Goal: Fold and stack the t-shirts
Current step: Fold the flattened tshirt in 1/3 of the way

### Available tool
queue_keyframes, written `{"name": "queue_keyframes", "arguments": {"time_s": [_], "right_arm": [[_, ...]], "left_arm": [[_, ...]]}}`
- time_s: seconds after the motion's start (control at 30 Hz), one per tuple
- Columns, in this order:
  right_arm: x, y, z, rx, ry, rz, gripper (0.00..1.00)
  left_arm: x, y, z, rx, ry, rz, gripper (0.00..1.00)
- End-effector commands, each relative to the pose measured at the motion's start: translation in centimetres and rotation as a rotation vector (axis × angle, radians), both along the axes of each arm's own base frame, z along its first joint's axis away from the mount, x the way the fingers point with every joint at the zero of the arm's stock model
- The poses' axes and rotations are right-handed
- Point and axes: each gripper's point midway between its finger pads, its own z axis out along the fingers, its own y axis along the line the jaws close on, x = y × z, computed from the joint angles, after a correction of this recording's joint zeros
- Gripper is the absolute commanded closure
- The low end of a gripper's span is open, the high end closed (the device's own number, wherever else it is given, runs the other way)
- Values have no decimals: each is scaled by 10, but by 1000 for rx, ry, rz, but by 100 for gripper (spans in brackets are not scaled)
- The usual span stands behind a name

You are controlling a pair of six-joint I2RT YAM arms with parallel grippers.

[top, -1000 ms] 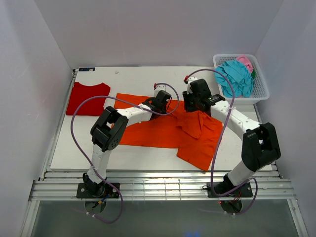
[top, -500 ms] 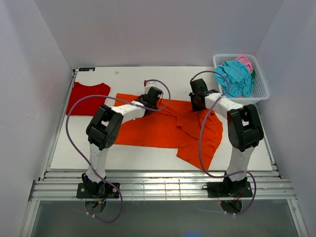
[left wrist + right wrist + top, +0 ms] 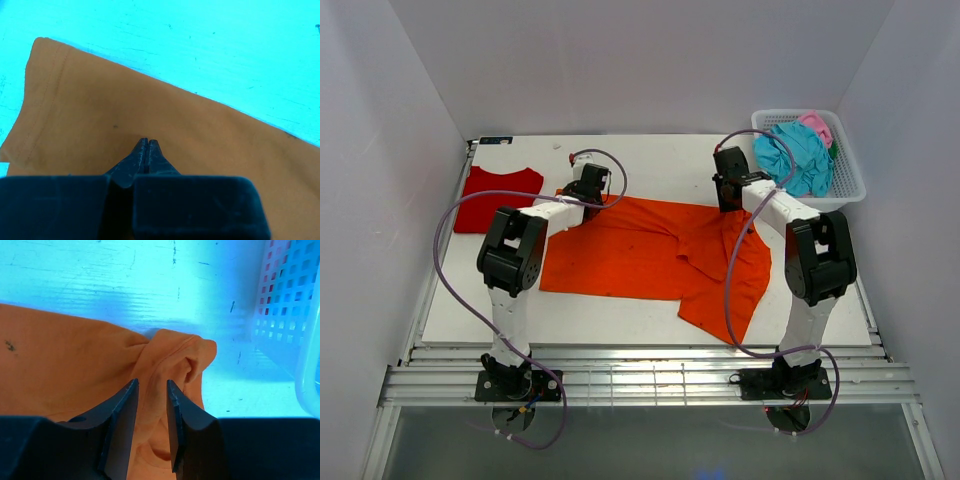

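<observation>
1. Both arms have swung outward since a second ago. The left claw (image 3: 147,143) has gone from the middle of the orange t-shirt (image 3: 640,250) to its far left corner. The right claw (image 3: 151,385) has gone to its far right corner, and the cloth between them lies flatter.
2. Left claw: pressed together, tips down on the cloth just inside a stitched hem. I cannot tell whether any fabric is nipped between them. It looks placed to drag that corner outward.
3. Right claw: half spread, straddling a bunched ridge of the orange corner without closing on it. That rumple probably needs another tug.
4. Just beyond both claws the shirt's edge ends and bare worktop (image 3: 660,160) runs on, leaving room to pull farther back.
5. Near the right claw's right side stands the basket (image 3: 858,170), holding a teal t-shirt (image 3: 800,155) and a pink t-shirt (image 3: 817,125). Sideways room there is tight.
6. Well off to the left claw's left lies the red t-shirt (image 3: 495,195), flat and apart from the orange one. It is likely the base of the stack.
</observation>
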Motion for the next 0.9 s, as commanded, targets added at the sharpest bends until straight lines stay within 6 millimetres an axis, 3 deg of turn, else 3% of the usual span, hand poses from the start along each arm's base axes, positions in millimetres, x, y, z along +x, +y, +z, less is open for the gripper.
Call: {"name": "queue_keyframes", "arguments": {"time_s": [0.0,0.4,0.47,0.5,0.57,0.87], "right_arm": [[12,-8,8,-19,-27,-15,65],[6,-11,-7,-30,29,-10,66],[6,-14,-8,-50,32,-16,73],[6,-15,-8,-58,33,-15,84],[6,-20,-9,-86,35,-30,92],[8,-36,-5,-149,27,-76,92]], "left_arm": [[11,-4,37,-38,-94,-15,100],[24,15,18,-11,-77,24,100],[25,20,14,-10,-67,33,100],[25,22,11,-10,-60,37,100],[24,27,6,-8,-45,51,100],[25,74,-9,-50,11,167,100]]}}
